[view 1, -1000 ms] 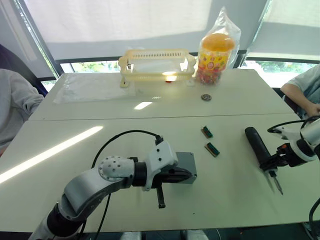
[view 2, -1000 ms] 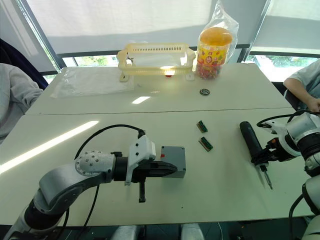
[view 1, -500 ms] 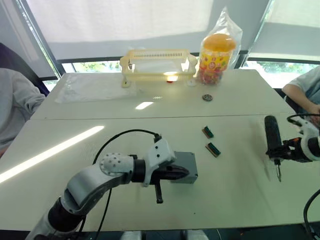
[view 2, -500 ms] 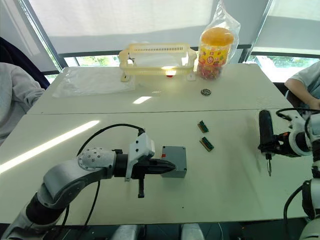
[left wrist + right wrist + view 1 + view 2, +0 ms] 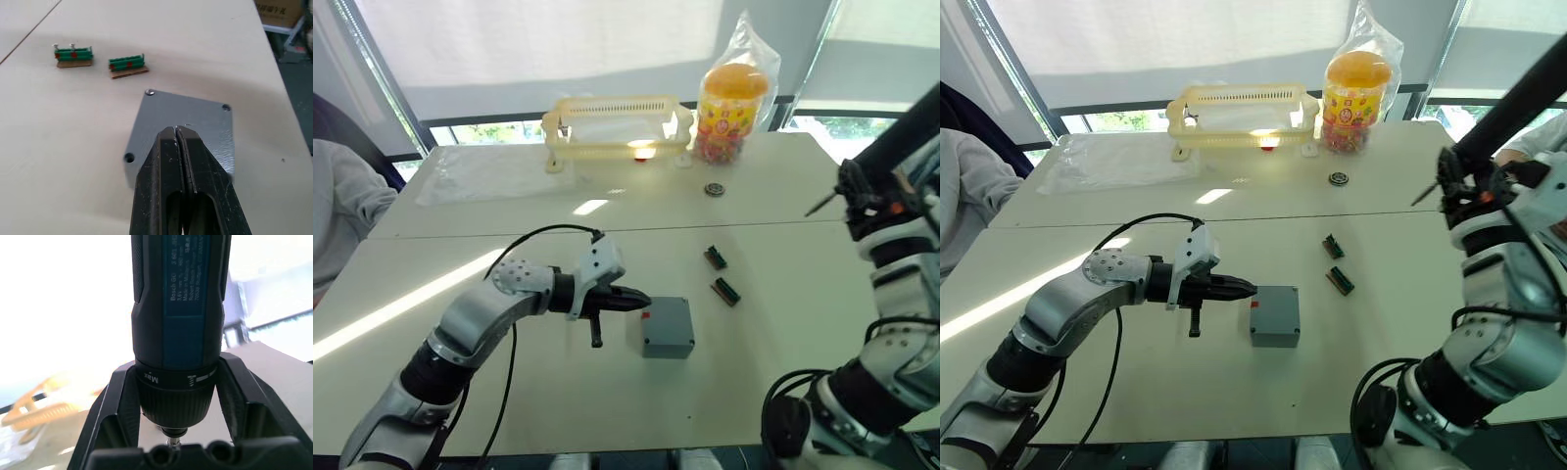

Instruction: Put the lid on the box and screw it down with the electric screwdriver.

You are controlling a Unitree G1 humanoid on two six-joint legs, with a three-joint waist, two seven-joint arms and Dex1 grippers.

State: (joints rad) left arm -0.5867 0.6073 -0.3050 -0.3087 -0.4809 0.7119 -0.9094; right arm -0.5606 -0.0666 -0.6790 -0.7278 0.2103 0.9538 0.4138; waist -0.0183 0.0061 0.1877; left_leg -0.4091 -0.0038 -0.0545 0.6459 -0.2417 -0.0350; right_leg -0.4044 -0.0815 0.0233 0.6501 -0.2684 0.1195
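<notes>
The grey box [image 5: 669, 347] stands on the near table with the flat grey lid [image 5: 183, 115] lying on top, small screws at its corners. A red mark [image 5: 646, 316] shows on the box's left side. My left gripper [image 5: 177, 131] is shut and empty, its tips at the lid's left edge; whether they touch it is unclear. My right gripper [image 5: 178, 399] is shut on the electric screwdriver [image 5: 1508, 103], a thick black tool held high at the right, above the table. Its thin bit [image 5: 1423, 195] points down and to the left.
Two green connector pieces [image 5: 717, 258] [image 5: 726, 291] lie right of the box. On the far table stand a yellow rack [image 5: 617, 125], a bagged orange-lidded jar [image 5: 734, 98], a small round part [image 5: 714, 189] and a clear plastic sheet [image 5: 489, 171]. A person's grey sleeve [image 5: 342, 206] is at the left edge.
My right arm has lifted the screwdriver off the table to high at the right. My left gripper has drawn back leftward off the box, uncovering the lid.
</notes>
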